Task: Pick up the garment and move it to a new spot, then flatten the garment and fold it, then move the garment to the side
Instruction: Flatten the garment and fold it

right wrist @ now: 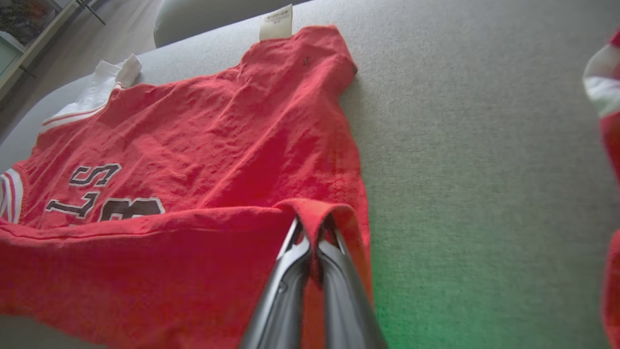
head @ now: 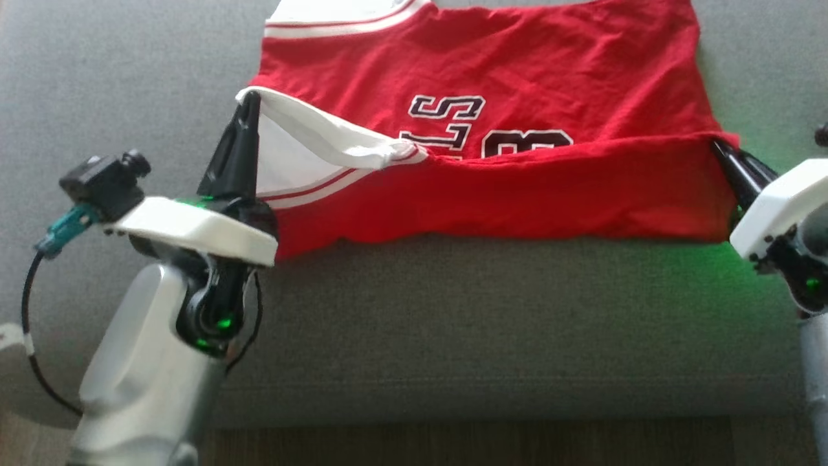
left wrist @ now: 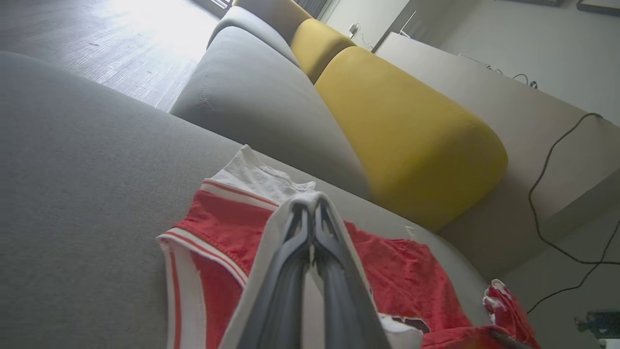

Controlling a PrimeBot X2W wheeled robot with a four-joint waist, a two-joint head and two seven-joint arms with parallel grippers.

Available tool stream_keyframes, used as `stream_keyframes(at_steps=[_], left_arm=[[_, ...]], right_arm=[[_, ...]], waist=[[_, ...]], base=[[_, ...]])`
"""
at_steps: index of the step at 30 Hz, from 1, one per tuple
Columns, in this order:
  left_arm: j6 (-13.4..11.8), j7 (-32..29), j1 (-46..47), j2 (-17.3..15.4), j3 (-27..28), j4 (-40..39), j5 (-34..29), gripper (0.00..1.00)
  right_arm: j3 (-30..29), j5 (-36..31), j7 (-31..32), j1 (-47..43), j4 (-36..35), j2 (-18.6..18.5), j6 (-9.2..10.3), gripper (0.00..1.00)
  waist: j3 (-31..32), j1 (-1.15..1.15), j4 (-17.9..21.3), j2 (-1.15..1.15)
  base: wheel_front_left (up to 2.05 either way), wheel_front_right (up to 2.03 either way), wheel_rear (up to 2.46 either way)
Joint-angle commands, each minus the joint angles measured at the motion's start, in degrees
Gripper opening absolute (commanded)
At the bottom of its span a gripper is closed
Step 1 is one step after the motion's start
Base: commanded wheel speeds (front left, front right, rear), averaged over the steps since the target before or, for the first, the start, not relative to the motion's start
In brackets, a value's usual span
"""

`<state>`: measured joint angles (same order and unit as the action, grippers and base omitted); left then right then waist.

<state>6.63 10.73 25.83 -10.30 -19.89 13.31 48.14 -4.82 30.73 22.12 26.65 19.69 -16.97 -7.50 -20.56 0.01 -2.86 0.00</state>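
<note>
Both ends of the red jersey's (head: pixel 517 77) near edge sit pinched tight in our left gripper (head: pixel 249 97) and right gripper (head: pixel 717 144), stretched sideways.

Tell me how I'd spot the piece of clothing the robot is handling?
Look at the wide grey sofa seat; spread across its far half lies a red jersey. The left gripper and right gripper each pinch one end of its folded-over near edge. Its white striped trim and black block lettering stand out against the plain grey fabric.
</note>
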Motion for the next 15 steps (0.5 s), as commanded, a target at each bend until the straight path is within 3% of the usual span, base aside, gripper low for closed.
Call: stream_keyframes(at_steps=[1, 2, 3, 4, 5, 15], left_arm=[[0.4, 0.8, 2.5, -0.8, 1.3, 0.1, -0.3, 0.00], [0.5, 1.0, 3.1, -0.6, 1.1, 1.6, -0.1, 0.34], [0.5, 1.2, 3.7, -0.6, 0.8, 2.9, -0.2, 0.72], [0.5, 1.2, 3.7, -0.6, 0.8, 2.9, -0.2, 0.72], [0.6, 1.7, 4.1, -0.5, 0.7, 3.9, -0.4, 1.00], [-0.2, 4.0, -1.2, -1.7, 1.4, 3.2, -3.4, 1.00]], right_arm=[[1.0, -0.2, -0.9, 1.6, -1.1, -1.3, 0.01, 0.35], [1.3, -0.1, -1.4, 2.0, -0.7, -1.3, 0.01, 0.84], [1.5, 0.2, -2.2, 2.4, -0.5, -1.3, 0.01, 1.00], [1.5, 0.2, -2.2, 2.4, -0.5, -1.3, 0.01, 1.00], [1.5, 0.5, -2.9, 2.5, -0.2, -1.4, 0.01, 1.00], [1.6, 5.1, -6.1, -3.8, -7.6, -5.3, 0.01, 1.00]], waist=[[-1.3, -0.01, 0.2, 0.00], [-1.5, -0.01, 0.2, 0.00], [-1.8, -0.01, 0.2, 0.00], [-1.8, -0.01, 0.2, 0.00], [-1.9, -0.01, 0.3, 0.00], [-0.3, -0.01, 1.0, 0.00]], base=[[0.00, 0.00, 0.00], [0.00, 0.00, 0.00], [0.00, 0.00, 0.00], [0.00, 0.00, 0.00], [0.00, 0.00, 0.00], [0.00, 0.00, 0.00]])
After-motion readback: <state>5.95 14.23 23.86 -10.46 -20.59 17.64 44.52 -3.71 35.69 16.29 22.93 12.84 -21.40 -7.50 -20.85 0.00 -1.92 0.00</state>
